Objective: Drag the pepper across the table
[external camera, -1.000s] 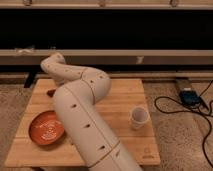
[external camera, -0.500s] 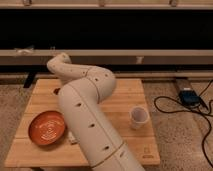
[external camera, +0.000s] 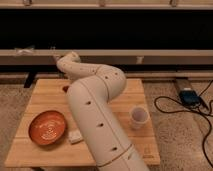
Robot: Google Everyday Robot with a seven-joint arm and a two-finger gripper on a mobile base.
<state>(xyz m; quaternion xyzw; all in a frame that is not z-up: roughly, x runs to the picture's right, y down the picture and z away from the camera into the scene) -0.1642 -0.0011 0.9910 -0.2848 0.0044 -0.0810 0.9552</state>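
**Item: table scene, near to far**

- Table (external camera: 30,152): light wood, square. The near edge is partly covered by the arm (external camera: 97,127).
- Arm: thick white links rise from the near centre, run to the far side, bend at an elbow right of centre, then double back left to a rounded wrist.
- Plate (external camera: 47,127): round, orange, near left, flat on the wood.
- Small white block (external camera: 75,136): just right of the plate, beside the arm.
- Cup (external camera: 139,117): white, upright, right of the arm and well apart from the rest.
- Pepper (external camera: 65,88): small dark red spot on the far left part of the table, below the wrist.
- Gripper (external camera: 59,61): at the far left tip of the arm, over the table's far edge. Whether anything is between the jaws cannot be made out. The gripper is most likely in contact with the pepper.
- Power box and cables (external camera: 189,96): on the floor, right.

**Change noted:** over the last second the wrist has swung rightward along the far edge, and the red spot sits further right than it did. This probably means the drag is under way, with the pepper about to be let go here.
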